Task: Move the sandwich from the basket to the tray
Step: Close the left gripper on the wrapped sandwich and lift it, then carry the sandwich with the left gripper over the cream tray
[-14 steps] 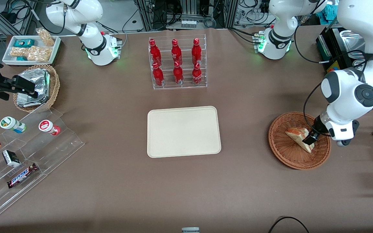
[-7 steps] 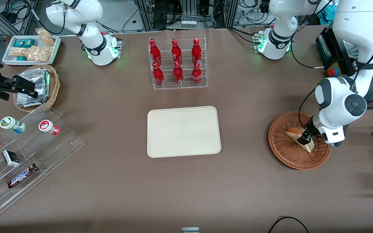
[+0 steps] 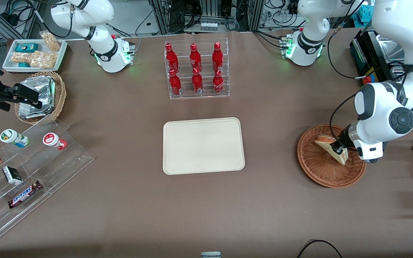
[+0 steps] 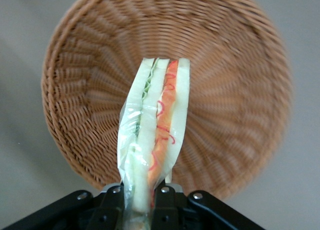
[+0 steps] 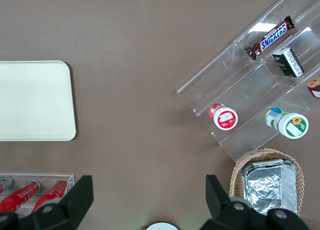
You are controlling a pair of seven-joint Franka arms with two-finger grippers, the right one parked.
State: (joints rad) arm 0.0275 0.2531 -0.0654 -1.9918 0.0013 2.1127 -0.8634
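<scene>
The left arm's gripper [image 3: 338, 148] is closed on the sandwich [image 3: 330, 146], pinching the wedge at its broad end just above the basket [image 3: 321, 172]. In the wrist view the sandwich [image 4: 152, 135] stands edge-on between the two black fingers [image 4: 110, 210], its narrow end pointing away from the gripper [image 4: 142, 200] over the basket's floor [image 4: 235, 89]. Whether its lower edge touches the weave or hangs just clear cannot be told.

The sandwich is a triangular wedge of pale, soft-looking bread with a browned crust, showing a green layer beside one slice and a red-orange layer beside the other. A clear, crinkled wrap clings to it and catches the light.

The basket is round, wide and shallow, woven of reddish-brown wicker in concentric rings crossed by radial ribs, with a thicker rolled rim.

The tray [image 3: 203, 146] lies well apart from the basket, toward the parked arm's end of the table. It is a flat, matte cream-beige rectangle with rounded corners and a low raised rim, and its surface is bare. Both basket and tray rest on the dull brown tabletop [image 3: 274, 118].
</scene>
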